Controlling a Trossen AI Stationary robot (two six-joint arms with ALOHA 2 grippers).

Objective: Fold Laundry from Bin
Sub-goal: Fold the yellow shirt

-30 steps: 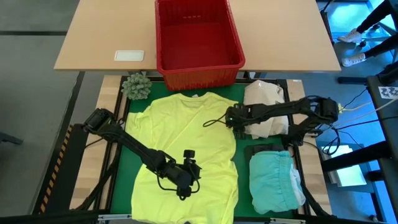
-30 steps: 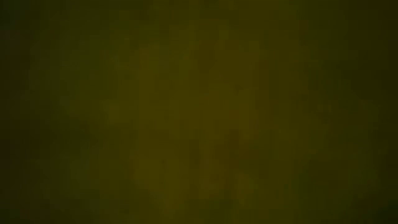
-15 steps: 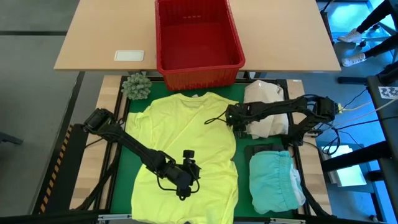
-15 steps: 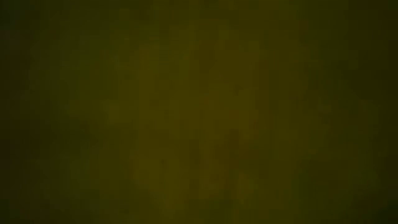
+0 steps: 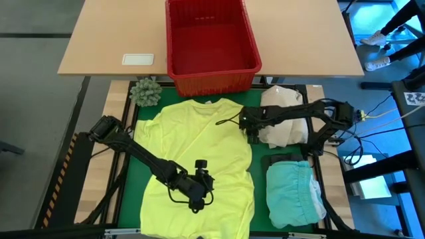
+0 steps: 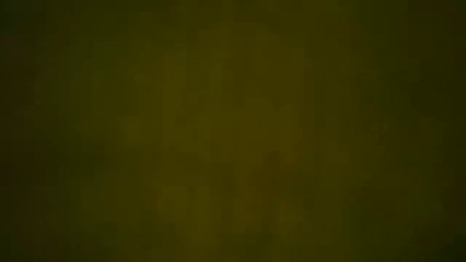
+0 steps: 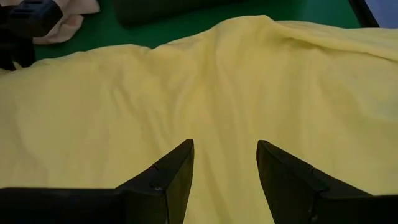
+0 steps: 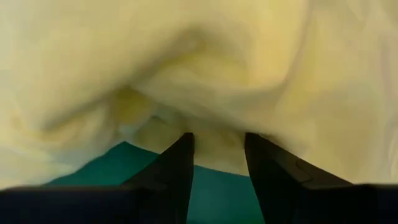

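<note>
A bright yellow shirt (image 5: 199, 146) lies spread flat on the green mat (image 5: 129, 192), collar toward the red bin (image 5: 212, 81), whose inside is bare. My left gripper (image 5: 198, 199) stands open over the shirt's lower middle (image 7: 217, 81). My right gripper (image 5: 247, 126) is open and points steeply down at the shirt's right sleeve edge (image 8: 186, 62), with mat showing beneath the fingers. A folded turquoise garment (image 5: 292, 192) rests on the mat at the near right. The low view shows only a dark yellowish blur. My left gripper has its open fingertips (image 7: 180, 155) over the flat yellow cloth; I cannot tell whether they touch it. My right gripper (image 8: 217, 146) has its fingertips at the bunched sleeve edge (image 8: 211, 127), coming from above; I cannot tell whether they touch it.
A cream-white cloth bundle (image 5: 282, 116) lies right beside my right arm. A dark cloth (image 5: 282, 159) shows at the turquoise garment's far side. A green spiky ball (image 5: 145, 91) sits at the mat's far left corner. A white flat object (image 5: 138, 59) lies on the wooden table beside the bin.
My right gripper has shifted a little toward the table's far edge and sunk toward the shirt's right sleeve. The shirt has kept its place.
</note>
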